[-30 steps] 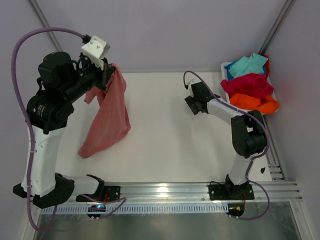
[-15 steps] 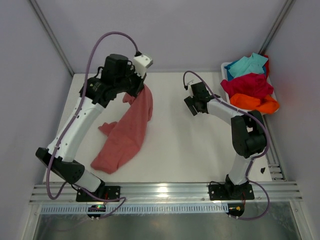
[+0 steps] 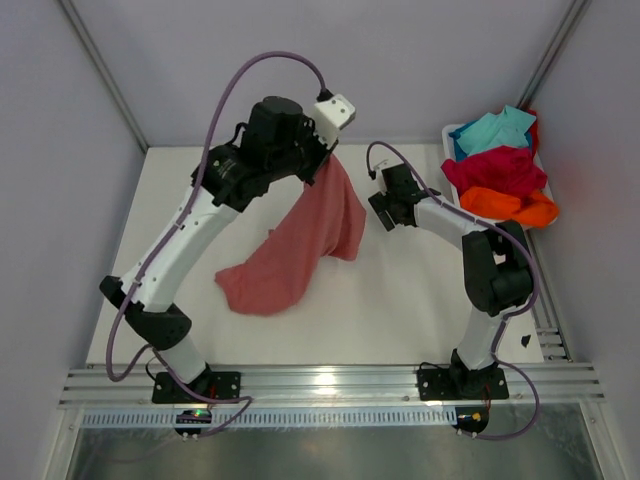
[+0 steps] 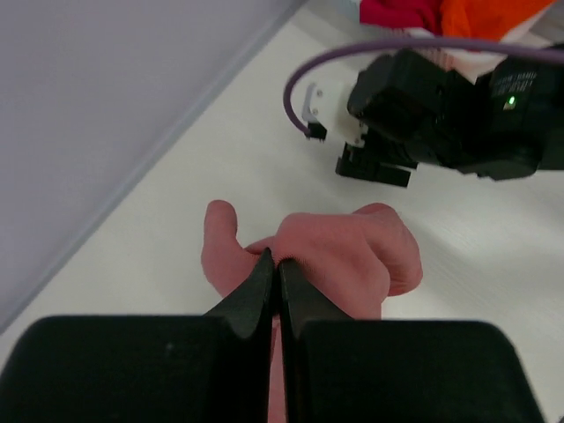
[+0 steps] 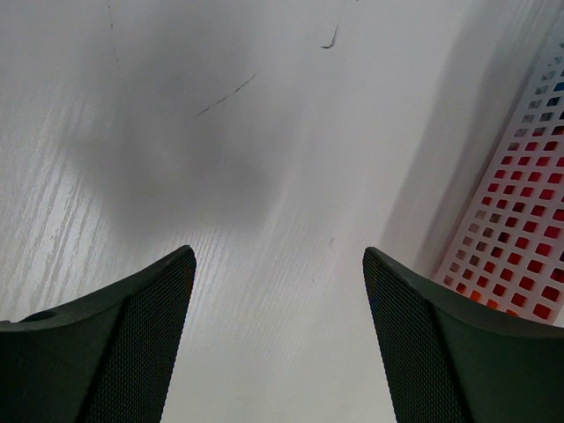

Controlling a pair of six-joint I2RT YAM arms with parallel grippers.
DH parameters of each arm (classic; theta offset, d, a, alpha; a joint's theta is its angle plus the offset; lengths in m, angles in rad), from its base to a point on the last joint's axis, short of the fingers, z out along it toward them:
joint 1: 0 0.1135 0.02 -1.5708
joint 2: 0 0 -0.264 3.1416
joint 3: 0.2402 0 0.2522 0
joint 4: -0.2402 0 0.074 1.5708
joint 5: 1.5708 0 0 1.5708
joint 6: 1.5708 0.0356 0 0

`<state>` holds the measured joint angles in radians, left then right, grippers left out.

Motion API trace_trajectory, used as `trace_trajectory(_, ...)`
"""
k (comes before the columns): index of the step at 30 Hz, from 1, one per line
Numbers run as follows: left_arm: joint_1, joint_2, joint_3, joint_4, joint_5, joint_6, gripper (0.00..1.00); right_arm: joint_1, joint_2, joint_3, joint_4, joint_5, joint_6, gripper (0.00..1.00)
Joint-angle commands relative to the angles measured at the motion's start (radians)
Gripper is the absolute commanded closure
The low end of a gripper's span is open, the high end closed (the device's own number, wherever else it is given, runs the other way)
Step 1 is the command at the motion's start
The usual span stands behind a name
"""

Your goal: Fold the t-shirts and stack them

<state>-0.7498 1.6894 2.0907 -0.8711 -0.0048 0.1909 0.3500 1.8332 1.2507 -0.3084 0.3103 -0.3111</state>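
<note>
Salmon-pink cloth, a soft t-shirt [image 3: 300, 245], hung from the left tool [image 4: 276, 264], whose black jaws were pinched fully together on a bunched fold of it. Seen from above, the garment ran from that pinch, raised over the white desk [image 3: 400, 310] near its 12 o'clock edge, down toward 7 o'clock, where its lower end lay crumpled on the surface. The right tool [image 5: 278, 256] stood with jaws wide apart and nothing between them, low over bare desk at the shirt's 3 o'clock side, near the cloth but apparently not touching it. The step in hand looked to be spreading the shirt flat before any fold. To do that well, the left arm would want to lay the cloth down gradually, so that the trailing end pulled straight instead of heaping. The right tool would best take a second edge close to the pinch, so that the two could stretch the fabric between them. Whether the pinch held collar, shoulder or hem could not be told. The other tees, turquoise [image 3: 495, 130], crimson [image 3: 495, 168] and bright orange [image 3: 510, 205], lay heaped in a white plastic tub [image 3: 453, 133] at the desk's 2 o'clock corner, well apart from both tools.
</note>
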Motion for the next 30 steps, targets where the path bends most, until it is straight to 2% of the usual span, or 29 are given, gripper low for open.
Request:
trace_trajectory(1,0.000,-0.039,0.146,0.070,-0.053,0.005,1.00,-0.002,-0.002,0.039,0.019,0.015,0.014,0.20)
trace_trajectory(4,0.001,-0.121,0.137,0.122,-0.098,0.021,1.00,-0.002,0.003,0.042,0.015,0.013,0.015,0.20)
trace_trajectory(10,0.001,-0.275,0.046,0.188,-0.320,0.094,1.00,-0.002,0.001,0.042,0.012,0.007,0.015,0.20)
trace_trajectory(16,0.001,-0.445,-0.125,0.248,-0.484,0.177,1.00,-0.002,0.008,0.056,-0.011,-0.026,0.020,0.20)
trace_trajectory(23,0.001,-0.511,-0.262,0.264,-0.514,0.229,1.00,0.029,-0.063,0.050,-0.116,-0.290,-0.052,0.21)
trace_trajectory(28,0.001,-0.482,-0.265,0.267,-0.500,0.232,1.00,0.110,-0.072,0.055,-0.222,-0.422,-0.143,0.18)
trace_trajectory(30,0.001,-0.473,-0.255,0.265,-0.491,0.232,1.00,0.138,-0.058,0.082,-0.276,-0.532,-0.151,0.16)
